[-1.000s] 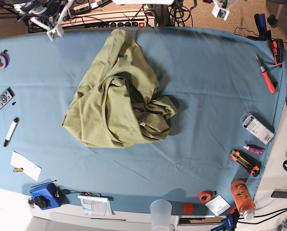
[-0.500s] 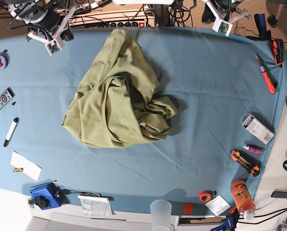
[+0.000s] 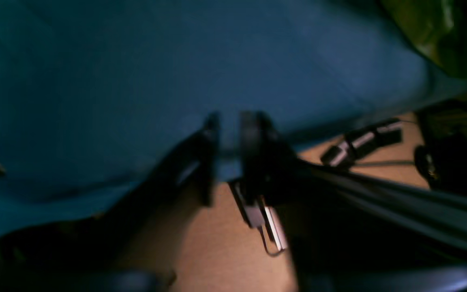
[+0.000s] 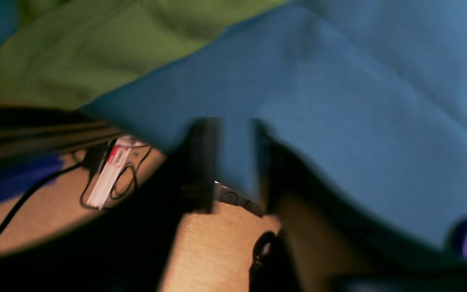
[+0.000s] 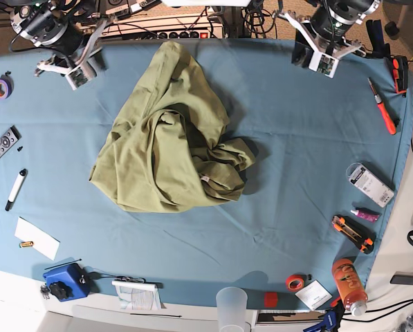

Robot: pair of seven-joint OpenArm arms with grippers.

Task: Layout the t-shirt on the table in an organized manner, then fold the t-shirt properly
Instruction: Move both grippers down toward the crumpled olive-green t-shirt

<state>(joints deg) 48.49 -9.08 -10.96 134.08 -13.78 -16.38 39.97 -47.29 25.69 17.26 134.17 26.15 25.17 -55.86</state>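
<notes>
An olive-green t-shirt [image 5: 166,138] lies crumpled in a heap near the middle of the teal worktop [image 5: 296,138], one part reaching toward the far edge. The left gripper [image 5: 317,59] hovers over the far right of the worktop, its jaws apart and empty. The right gripper [image 5: 68,69] hovers over the far left, jaws also apart, holding nothing. A remote [image 5: 1,146] and a marker [image 5: 16,189] lie at the left edge.
</notes>
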